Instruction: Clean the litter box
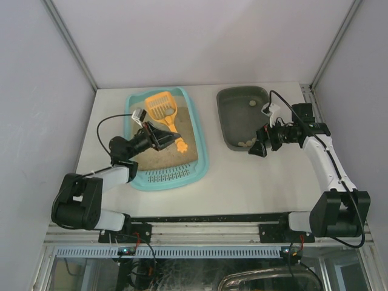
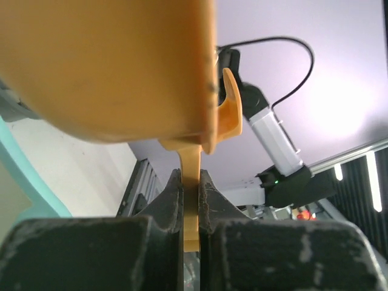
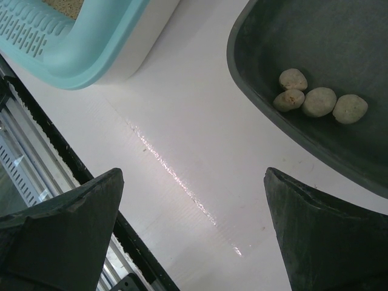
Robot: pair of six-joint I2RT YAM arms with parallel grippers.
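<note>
The light-teal litter box (image 1: 203, 159) holds tan litter (image 1: 182, 154) and has a slotted grate (image 1: 167, 176) at its near end. Over the litter, an orange slotted scoop (image 1: 161, 107) points its head toward the far end. My left gripper (image 1: 161, 139) is shut on the scoop's handle. In the left wrist view, the thin orange handle (image 2: 190, 159) is pinched between the jaws of that gripper (image 2: 191, 182), under the scoop's bowl (image 2: 121, 66). My right gripper (image 1: 259, 147) stands open and empty above the table. In the right wrist view it (image 3: 193, 176) hangs between the litter box corner (image 3: 91, 57) and the grey tray.
A dark grey tray (image 1: 233, 118) sits at the back right with several pale pebbles (image 1: 245, 144) in its near corner, (image 3: 315, 100), and one more pebble (image 1: 252, 103) farther back. White walls with metal posts enclose the table. A black rail (image 1: 212, 217) runs along the near edge.
</note>
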